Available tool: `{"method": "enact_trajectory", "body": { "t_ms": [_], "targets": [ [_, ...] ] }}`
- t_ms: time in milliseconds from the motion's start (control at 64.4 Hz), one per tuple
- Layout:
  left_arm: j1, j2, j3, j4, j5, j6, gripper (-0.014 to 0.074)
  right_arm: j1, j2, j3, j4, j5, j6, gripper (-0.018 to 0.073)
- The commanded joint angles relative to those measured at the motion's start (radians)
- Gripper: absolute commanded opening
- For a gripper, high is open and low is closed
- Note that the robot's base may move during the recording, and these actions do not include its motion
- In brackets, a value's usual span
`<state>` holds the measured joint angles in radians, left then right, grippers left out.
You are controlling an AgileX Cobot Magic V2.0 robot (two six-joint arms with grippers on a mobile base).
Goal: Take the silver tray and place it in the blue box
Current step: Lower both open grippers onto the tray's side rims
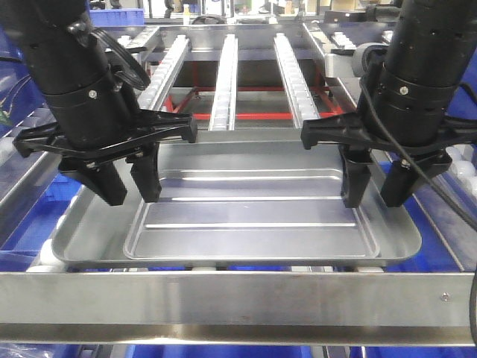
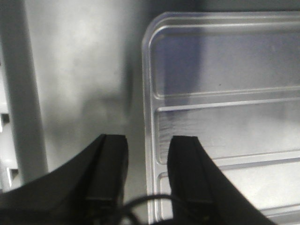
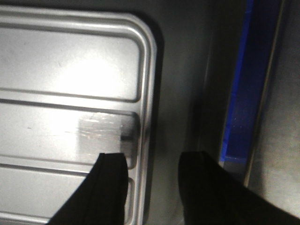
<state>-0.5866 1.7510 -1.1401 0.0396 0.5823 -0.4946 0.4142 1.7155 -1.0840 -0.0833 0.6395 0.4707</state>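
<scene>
**Inspector:** Where did the silver tray (image 1: 253,216) lie?

**Examiner:** In the lower centre of the front view, flat, with its long side across the frame. Two long ridges ran along its bottom. It sat inside a larger tray (image 1: 82,242) with a plain bottom, whose rim showed beyond it on the left, right and near sides.

**Inspector:** What carried them?

**Examiner:** A roller rack rather than a worktop. Three roller rails (image 1: 223,74) ran toward the top of the frame, with red bars (image 1: 246,115) below them. A steel bar (image 1: 238,298) crossed the bottom of the frame.

**Inspector:** State of the left gripper (image 1: 125,185)?

**Examiner:** It pointed down at the tray's left end with its jaws apart. In the left wrist view the tray's raised rim ran up the frame between them. One jaw stood over the ridged bottom and the other over the larger tray outside the rim. Nothing was clamped. I could not tell whether either jaw touched metal.

**Inspector:** And the right gripper (image 1: 376,186)?

**Examiner:** The mirror of it, at the tray's right end. Its jaws were also parted and astride the rim, with nothing held. The right wrist view showed one jaw over the ridged bottom and the other outside the rim.

**Inspector:** Anything blue?

**Examiner:** Blue plastic (image 1: 30,227) showed beneath the rack at the left and bottom edges of the front view. It also showed as a strip at the right of the right wrist view. The rack hid its full shape.
</scene>
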Motion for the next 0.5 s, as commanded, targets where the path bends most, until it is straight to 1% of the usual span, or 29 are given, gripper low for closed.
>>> {"method": "enact_trajectory", "body": {
  "t_ms": [0,481],
  "targets": [
    [-0.006,-0.04,-0.033,-0.003,-0.023,-0.016,0.0177,-0.001,-0.032,-0.032,-0.009,-0.038,0.002,0.0401],
    [-0.005,0.011,-0.033,-0.001,-0.022,-0.017,0.0177,-0.001,0.0,-0.032,0.0,-0.058,0.002,0.0401]
  ]
}}
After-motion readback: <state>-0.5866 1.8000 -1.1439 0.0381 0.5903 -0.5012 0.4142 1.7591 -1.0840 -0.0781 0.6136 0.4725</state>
